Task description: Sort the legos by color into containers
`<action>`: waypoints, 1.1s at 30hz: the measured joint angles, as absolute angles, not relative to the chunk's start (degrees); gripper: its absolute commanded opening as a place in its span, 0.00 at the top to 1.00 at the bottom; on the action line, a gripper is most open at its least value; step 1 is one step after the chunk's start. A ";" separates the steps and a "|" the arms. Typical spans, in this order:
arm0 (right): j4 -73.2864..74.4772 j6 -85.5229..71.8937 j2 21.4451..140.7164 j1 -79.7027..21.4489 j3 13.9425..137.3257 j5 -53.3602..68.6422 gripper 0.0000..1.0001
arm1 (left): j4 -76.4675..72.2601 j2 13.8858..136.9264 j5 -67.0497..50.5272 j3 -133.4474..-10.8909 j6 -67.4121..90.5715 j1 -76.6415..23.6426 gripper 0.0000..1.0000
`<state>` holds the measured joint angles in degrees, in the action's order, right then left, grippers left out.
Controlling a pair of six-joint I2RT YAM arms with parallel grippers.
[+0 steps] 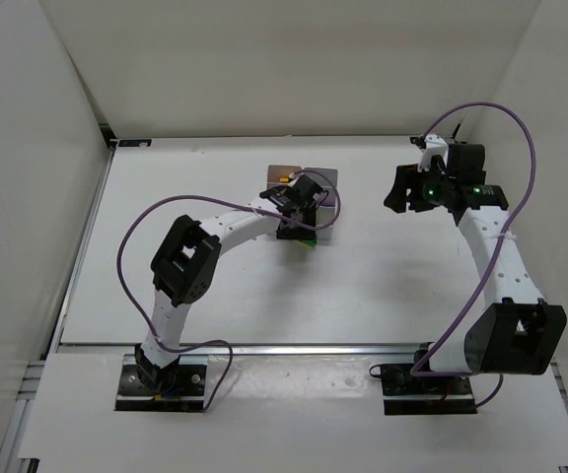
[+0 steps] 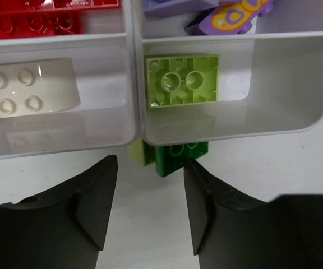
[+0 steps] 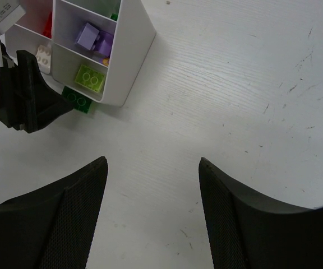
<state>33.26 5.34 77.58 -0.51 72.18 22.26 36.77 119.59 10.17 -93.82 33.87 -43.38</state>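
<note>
While the white boxes (image 2: 134,84) already hold red bricks (image 2: 38,19), purple bricks (image 2: 229,14), a white brick (image 2: 30,87) and a light green brick (image 2: 182,80), each color in its own cell, one dark green brick (image 2: 175,157) lies outside on the counter (image 2: 273,162). It touches the near wall of the boxes, right below the cell with the light green brick. A pale green bit (image 2: 139,151) shows just beside it, and I cannot tell if that is another brick. The left claw (image 2: 150,185) hangs low over the counter with its two fingers spread apart. It holds nothing, and the dark green brick sits just past the gap between the fingers. The right claw (image 3: 153,185) is spread apart too, with nothing in it, and it hangs over bare counter well away from the boxes. So I think the step in hand is picking up the dark green brick. For the next move, the left claw should go forward a little so the brick sits between the fingers, then close on its sides. It should take care not to bump the box wall, because the brick is tight against it. After that the brick must go up and over the wall into a cell for green.
</note>
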 measured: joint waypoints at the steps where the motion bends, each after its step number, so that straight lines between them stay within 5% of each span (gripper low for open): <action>1: 33.26 5.32 77.58 -0.43 72.16 22.28 0.30 | 36.73 119.81 10.52 -94.17 33.89 -43.46 0.40; 9: 33.34 5.10 76.51 -0.38 70.19 22.94 0.30 | 35.83 120.60 12.56 -94.91 33.71 -43.62 0.56; 15: 33.26 4.91 76.09 -0.36 69.73 23.31 0.31 | 35.42 120.55 13.21 -95.44 33.63 -43.64 0.90; 24: 32.88 4.54 75.29 -0.36 68.77 25.93 0.34 | 35.03 117.40 12.86 -92.33 32.25 -43.59 0.90; 33: 31.05 2.33 75.85 -0.36 68.12 37.91 0.33 | 34.35 95.24 0.47 -83.13 29.54 -37.93 0.90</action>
<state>31.05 2.33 75.85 -0.36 68.12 37.91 34.35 95.24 0.47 -83.13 29.54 -37.93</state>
